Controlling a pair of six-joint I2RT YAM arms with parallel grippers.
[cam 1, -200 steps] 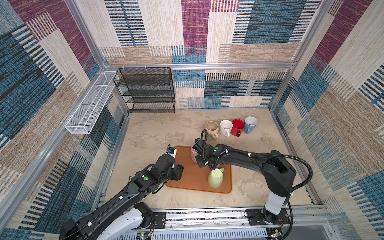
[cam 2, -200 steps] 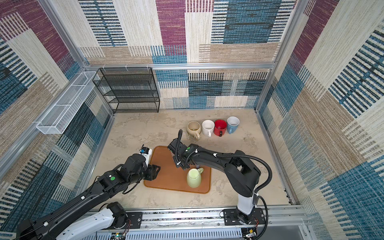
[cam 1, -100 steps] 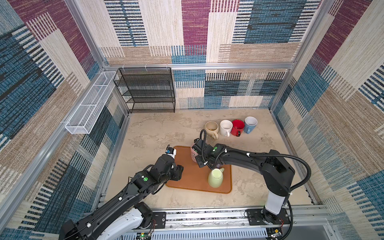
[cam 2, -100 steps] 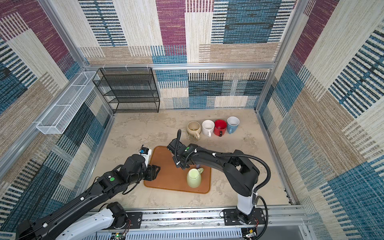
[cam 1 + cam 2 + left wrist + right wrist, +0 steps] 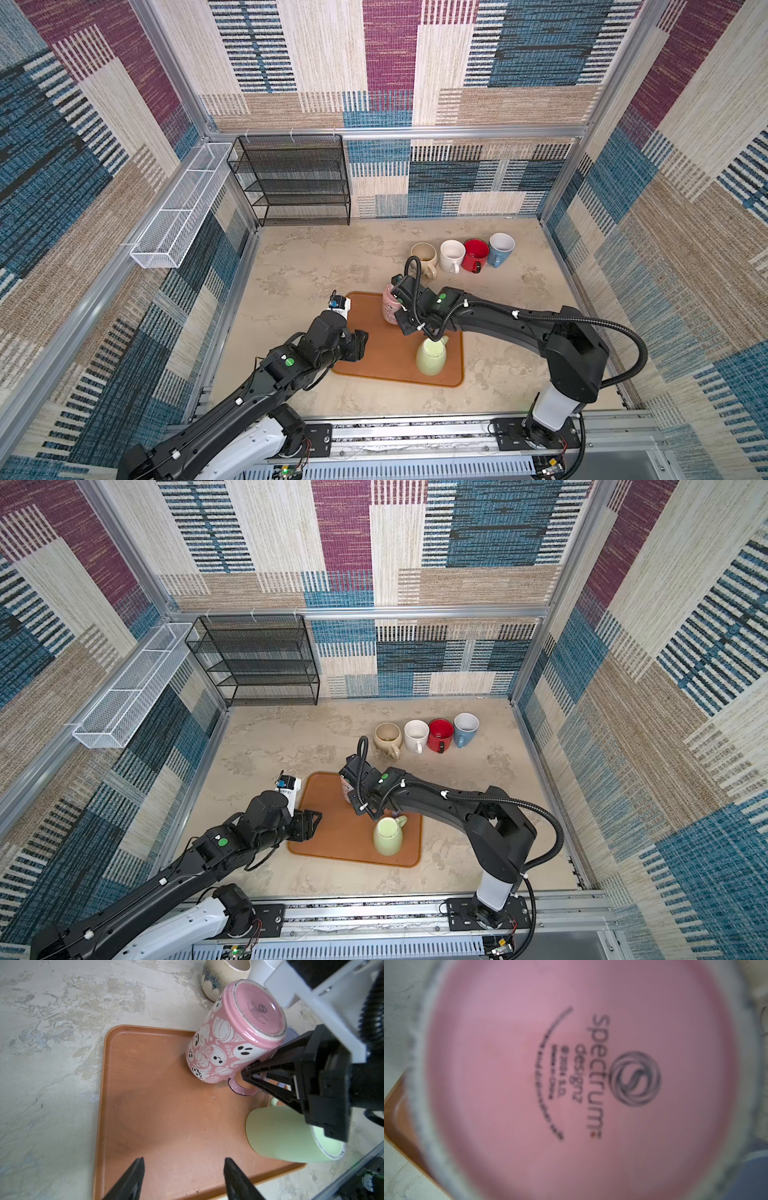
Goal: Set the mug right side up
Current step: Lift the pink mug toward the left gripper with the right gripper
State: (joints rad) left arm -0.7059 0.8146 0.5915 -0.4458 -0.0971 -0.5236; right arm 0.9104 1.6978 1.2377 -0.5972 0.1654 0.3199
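On the mottled beige bench [image 5: 311, 266], the right gripper [image 5: 248, 1073] is pinching the handle [image 5: 243, 1089] of the pink mug [image 5: 228, 1043], which is sitting base-up and tilted at the orange tray's [image 5: 145, 1084] far edge, with a green mug [image 5: 280, 1132] near it, while the left gripper [image 5: 184, 1162] is hovering, jaws spread, by the tray's left edge.

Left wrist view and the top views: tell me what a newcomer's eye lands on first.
The pink mug with white ghosts and pumpkins stands out first, bottom up on the far part of the orange tray, with the right hand pinched at its handle. Next comes the row of four upright mugs behind the tray: beige, white, red and blue. The left hand hovers open at the tray's left side.
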